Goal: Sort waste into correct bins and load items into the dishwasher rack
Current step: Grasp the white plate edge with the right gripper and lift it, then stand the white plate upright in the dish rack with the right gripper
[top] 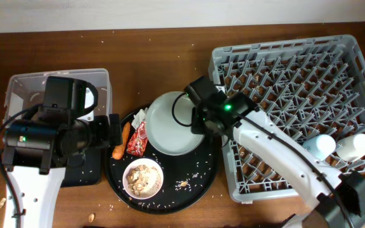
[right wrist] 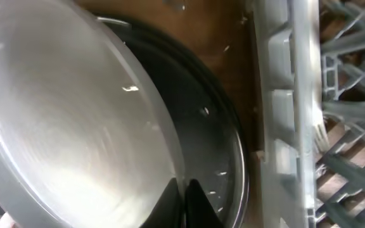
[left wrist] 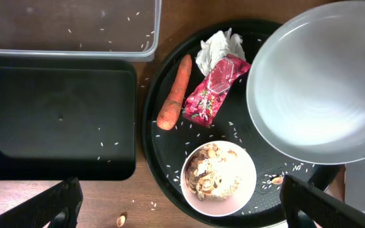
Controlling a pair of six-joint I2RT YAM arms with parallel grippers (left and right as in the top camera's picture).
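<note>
On rack [top: 290, 82]: blue cup [top: 319, 147], pale cup [top: 358, 145] loaded. Right gripper [right wrist: 184, 193] clamps plate [top: 173, 126]; left gripper [top: 115, 131] spread, empty. Carrot [left wrist: 175, 92], wrapper [left wrist: 215, 90], tissue [left wrist: 219, 47], bowl [left wrist: 218, 171] pending.

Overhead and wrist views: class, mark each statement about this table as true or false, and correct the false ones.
1. The carrot lies on the round tray. True.
2. The bowl is empty. False: it holds food scraps.
3. A blue cup and a white cup sit in the rack. True.
4. The wrapper is in the black bin. False: it lies on the round tray, beside the carrot.
5. The right claw grips the plate at its rim. True.
</note>
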